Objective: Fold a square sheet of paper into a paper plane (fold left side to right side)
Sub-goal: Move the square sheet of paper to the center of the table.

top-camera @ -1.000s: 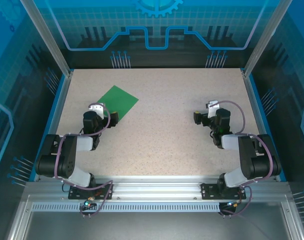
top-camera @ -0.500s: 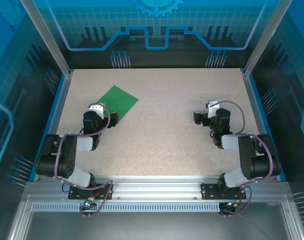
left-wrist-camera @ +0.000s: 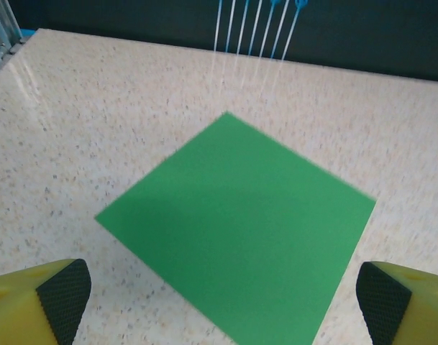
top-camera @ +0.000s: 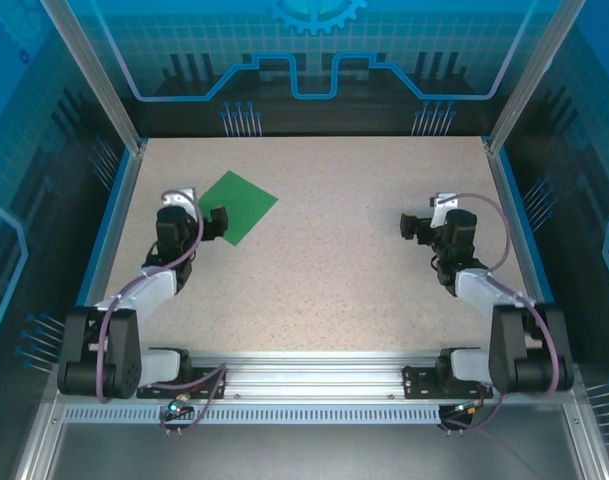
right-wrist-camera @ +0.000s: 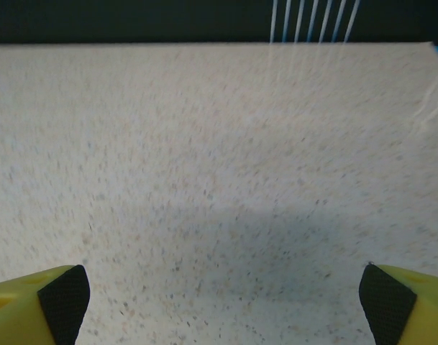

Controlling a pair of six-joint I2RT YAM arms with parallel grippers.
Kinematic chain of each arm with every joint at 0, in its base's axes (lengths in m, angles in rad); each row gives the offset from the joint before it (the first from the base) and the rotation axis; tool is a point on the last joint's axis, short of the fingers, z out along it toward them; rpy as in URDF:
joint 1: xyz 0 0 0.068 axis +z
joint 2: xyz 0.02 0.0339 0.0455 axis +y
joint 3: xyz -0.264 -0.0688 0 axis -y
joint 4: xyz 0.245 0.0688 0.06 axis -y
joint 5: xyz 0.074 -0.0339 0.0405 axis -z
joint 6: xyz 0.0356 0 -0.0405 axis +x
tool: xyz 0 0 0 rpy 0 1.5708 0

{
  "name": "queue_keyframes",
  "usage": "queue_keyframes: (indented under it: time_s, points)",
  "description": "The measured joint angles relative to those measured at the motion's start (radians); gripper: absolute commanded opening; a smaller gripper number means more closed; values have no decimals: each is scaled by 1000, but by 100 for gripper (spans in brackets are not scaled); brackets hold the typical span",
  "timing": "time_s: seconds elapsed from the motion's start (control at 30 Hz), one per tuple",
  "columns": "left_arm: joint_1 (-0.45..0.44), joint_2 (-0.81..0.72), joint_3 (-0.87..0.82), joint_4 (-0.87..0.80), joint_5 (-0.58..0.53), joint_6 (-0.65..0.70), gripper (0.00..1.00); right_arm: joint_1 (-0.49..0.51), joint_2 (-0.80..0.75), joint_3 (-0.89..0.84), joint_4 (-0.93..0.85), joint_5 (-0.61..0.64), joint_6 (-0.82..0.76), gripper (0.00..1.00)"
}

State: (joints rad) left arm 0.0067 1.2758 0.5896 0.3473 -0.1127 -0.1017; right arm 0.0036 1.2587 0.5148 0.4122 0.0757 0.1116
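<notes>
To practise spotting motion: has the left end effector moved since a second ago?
Yes. The left end effector moved farther from the front rail.

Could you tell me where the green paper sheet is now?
In the top view, the green sheet lies flat far-left on the table, just beyond the left gripper.

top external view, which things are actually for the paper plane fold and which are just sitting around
For the job:
- square green sheet of paper, flat and unfolded
- left gripper, open, at the sheet's near-left edge
- right gripper, open, well away from the sheet

Just there:
- speckled table
- blue-tipped rods along the back wall
</notes>
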Motion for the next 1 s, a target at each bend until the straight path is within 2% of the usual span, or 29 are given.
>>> queue_keyframes:
  time_s: [0.1, 0.23, 0.33, 0.47, 0.67, 0.87, 1.0]
  points:
    - [0, 42, 176, -188, 21, -55, 99, 0, -114, 63, -147, 4, 71, 100]
    - [-11, 188, 391, -385, 71, -106, 98, 15, -196, 150, -338, -9, 176, 100]
    - [-45, 323, 505, -513, 97, -131, 91, 55, -217, 185, -456, -27, 238, 100]
    - [-95, 520, 650, -669, 114, -163, 75, 144, -222, 187, -573, -31, 286, 100]
    - [-105, 728, 836, -820, 106, -220, 56, 219, -230, 187, -652, -12, 315, 100]
    - [-113, 846, 979, -904, 56, -241, 55, 221, -233, 187, -679, 5, 319, 100]
    - [-125, 880, 1014, -941, 34, -241, 53, 224, -234, 187, -690, 18, 319, 100]
